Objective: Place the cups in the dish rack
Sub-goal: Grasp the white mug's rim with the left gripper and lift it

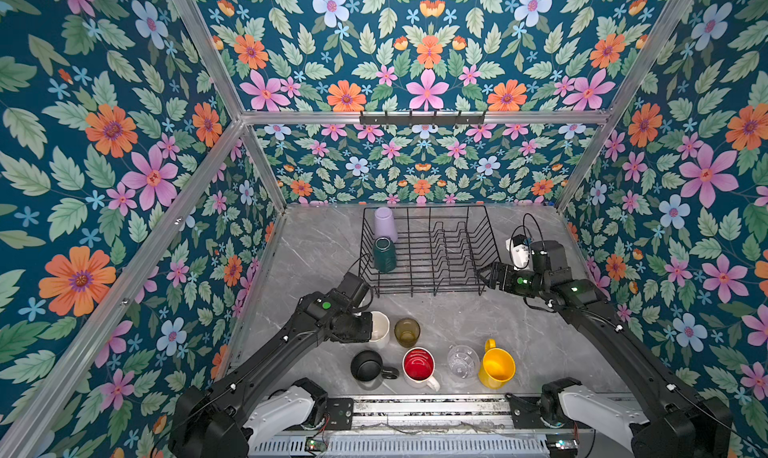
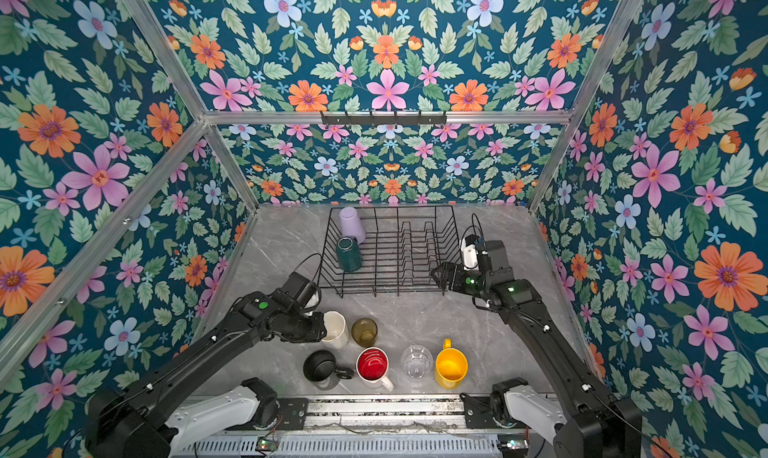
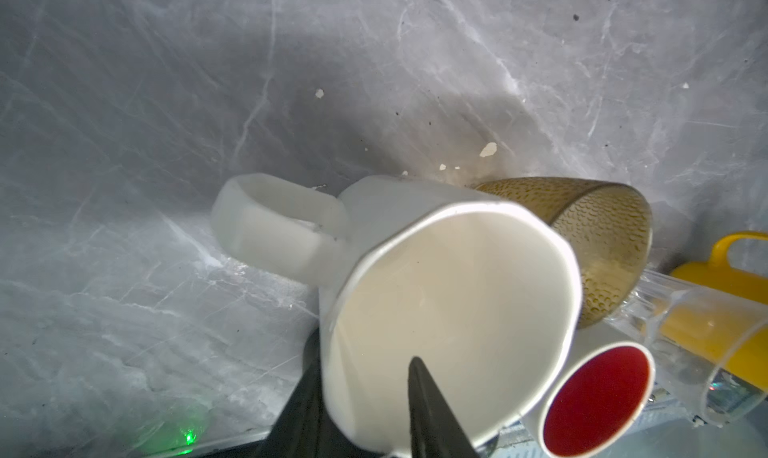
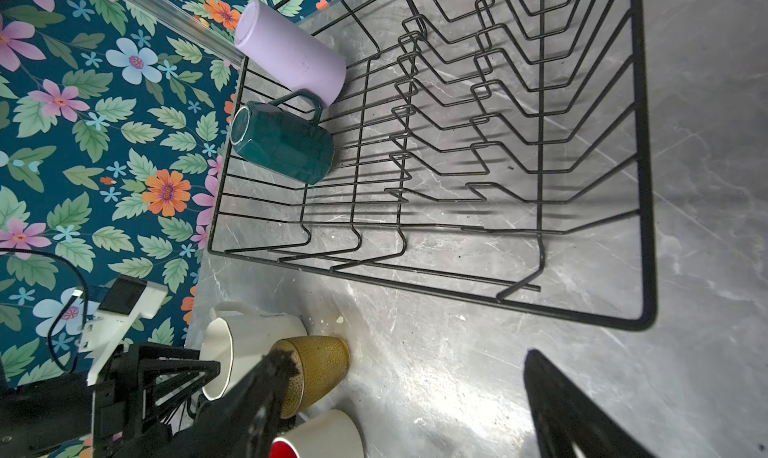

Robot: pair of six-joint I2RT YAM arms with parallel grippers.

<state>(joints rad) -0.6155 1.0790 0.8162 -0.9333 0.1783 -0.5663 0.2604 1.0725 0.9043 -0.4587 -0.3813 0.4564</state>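
On the marble counter (image 1: 519, 323), left fingers (image 3: 428, 414) straddle the rim of the cream-white mug (image 3: 449, 302), half open; right fingers (image 4: 573, 410) wide, empty; floral walls (image 1: 104, 144).

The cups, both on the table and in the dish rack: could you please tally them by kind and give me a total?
Mugs with handles: 5 (cream-white mug, teal mug, black mug, red-inside mug, yellow mug)
Glasses: 2 (amber glass, clear glass)
Tumblers: 1 (lilac tumbler)
Total: 8
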